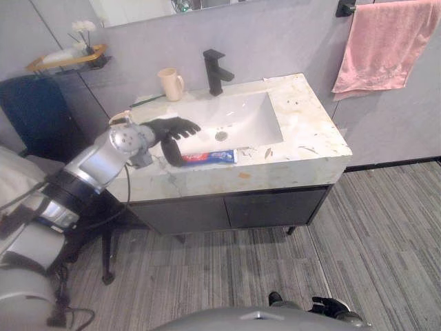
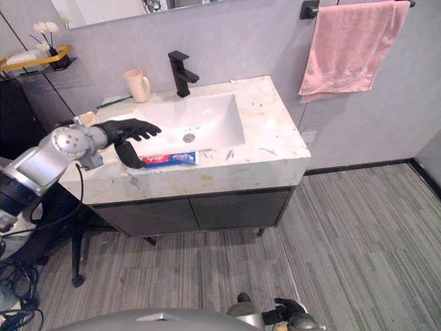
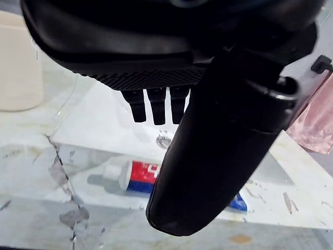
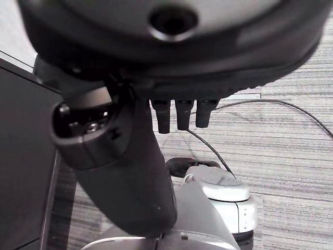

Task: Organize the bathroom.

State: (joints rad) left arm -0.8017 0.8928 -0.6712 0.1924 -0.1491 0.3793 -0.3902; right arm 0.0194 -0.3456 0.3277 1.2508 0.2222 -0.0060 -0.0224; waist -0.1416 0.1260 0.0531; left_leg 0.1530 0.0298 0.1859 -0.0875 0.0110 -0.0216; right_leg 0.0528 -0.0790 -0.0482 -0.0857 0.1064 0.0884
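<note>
The left hand (image 1: 172, 135) hovered, fingers spread, over the toothpaste (image 1: 209, 156) at the counter's (image 1: 303, 134) front edge; it should descend squarely before pinching the tube.

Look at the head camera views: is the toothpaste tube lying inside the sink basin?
No, the toothpaste tube lies on the marble counter in front of the basin.

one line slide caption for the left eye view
Open left hand hovers over a toothpaste tube lying on the marble vanity beside the sink.
</note>
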